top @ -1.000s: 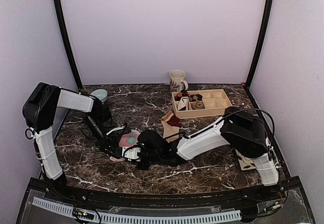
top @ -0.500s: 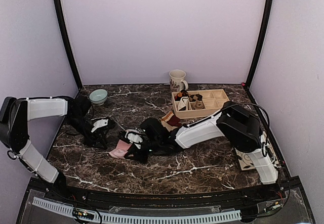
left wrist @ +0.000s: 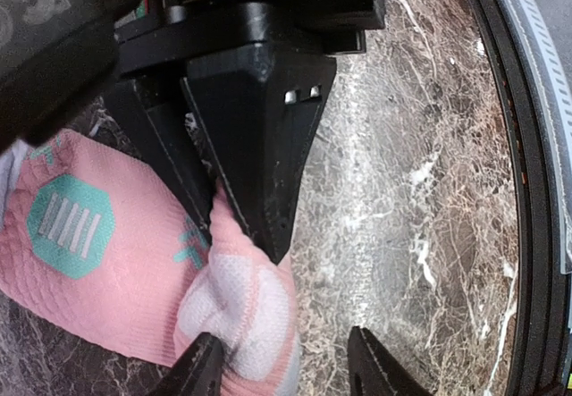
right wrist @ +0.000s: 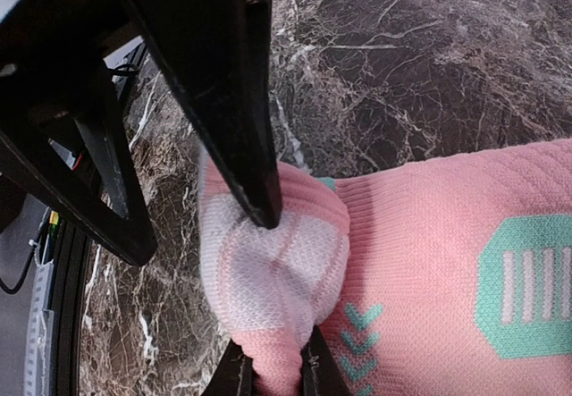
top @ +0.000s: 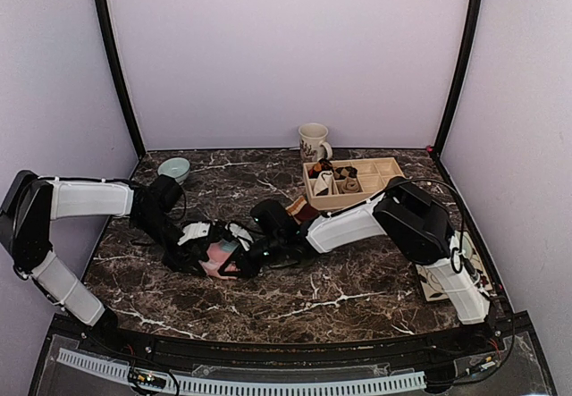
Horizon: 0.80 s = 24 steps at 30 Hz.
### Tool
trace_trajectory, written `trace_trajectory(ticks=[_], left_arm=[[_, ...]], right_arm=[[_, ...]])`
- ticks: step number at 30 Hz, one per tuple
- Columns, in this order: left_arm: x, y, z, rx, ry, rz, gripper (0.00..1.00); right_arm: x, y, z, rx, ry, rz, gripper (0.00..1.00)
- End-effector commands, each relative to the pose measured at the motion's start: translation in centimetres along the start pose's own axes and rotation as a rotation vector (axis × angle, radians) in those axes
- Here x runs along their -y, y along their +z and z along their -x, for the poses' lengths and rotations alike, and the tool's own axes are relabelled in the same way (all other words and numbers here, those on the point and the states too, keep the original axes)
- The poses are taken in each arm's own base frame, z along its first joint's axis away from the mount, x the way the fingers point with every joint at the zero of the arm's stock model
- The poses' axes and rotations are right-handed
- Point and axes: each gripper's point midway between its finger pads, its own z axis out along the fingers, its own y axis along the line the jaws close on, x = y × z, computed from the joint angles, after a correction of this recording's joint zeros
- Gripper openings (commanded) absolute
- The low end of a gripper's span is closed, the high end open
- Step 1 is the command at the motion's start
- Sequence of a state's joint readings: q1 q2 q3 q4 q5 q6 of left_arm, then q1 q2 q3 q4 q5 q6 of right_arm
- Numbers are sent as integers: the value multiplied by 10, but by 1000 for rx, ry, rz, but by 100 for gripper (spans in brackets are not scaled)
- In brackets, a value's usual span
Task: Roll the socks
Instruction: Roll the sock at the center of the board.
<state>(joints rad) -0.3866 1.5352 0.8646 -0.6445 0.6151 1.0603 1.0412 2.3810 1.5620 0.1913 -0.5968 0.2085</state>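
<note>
From above, both arms are reaching to the front-left of the marble table (top: 375,289), the left gripper (top: 209,249) and right gripper (top: 239,253) meeting over the pink sock (top: 219,258). The tan sock (top: 300,208) is lying behind the right arm, near the wooden tray (top: 393,184). In the left wrist view, the left fingers (left wrist: 198,371) are standing spread, the sock's white patch just beside one. In the right wrist view, the right fingers (right wrist: 315,369) are pinching a pink fold tight, while one left fingertip is touching the white patch.
</note>
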Motion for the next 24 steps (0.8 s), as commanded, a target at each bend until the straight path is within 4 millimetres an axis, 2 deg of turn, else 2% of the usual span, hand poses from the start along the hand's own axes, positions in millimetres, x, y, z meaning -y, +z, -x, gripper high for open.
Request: trace_trajectory(ticks=[1,5,7,10,12,14,15,16,17,18,20,21,24], left_arm=[[-5,10,-7,4,32,42,52],[-24,17,-9,2,55,125,51],[-35,18,-9,-4,45,166,48],[-34,24,-12,-10,27,136,42],[-34,27,-14,-17,3,110,35],[-30,34,-18,-34,-33,52,22],[-27,36,-20,-45,-48,20,13],[-25,38,-21,-55,-69,-13,9],[-23,39,-21,-63,-81,-41,7],[-21,41,-23,-72,-102,-68,5],[-16,42,-24,-88,-139,-130,4],[-14,43,-24,-93,-157,-163,3],[-6,46,-27,-114,-195,-241,1]], right_arm=[[48,4,-115,-271,269,-117,1],[46,6,-113,-255,269,-94,2],[43,7,-111,-241,271,-79,4],[39,6,-105,-208,262,-60,14],[37,3,-96,-162,249,-55,19],[33,-1,-84,-95,232,-45,23],[31,-4,-78,-55,218,-40,28],[28,-8,-70,-12,202,-36,42],[25,-12,-61,33,188,-31,85],[23,-16,-54,71,172,-35,98],[22,-26,-38,136,138,-65,99],[19,-34,-24,184,109,-84,99],[22,-60,-4,269,51,-208,99]])
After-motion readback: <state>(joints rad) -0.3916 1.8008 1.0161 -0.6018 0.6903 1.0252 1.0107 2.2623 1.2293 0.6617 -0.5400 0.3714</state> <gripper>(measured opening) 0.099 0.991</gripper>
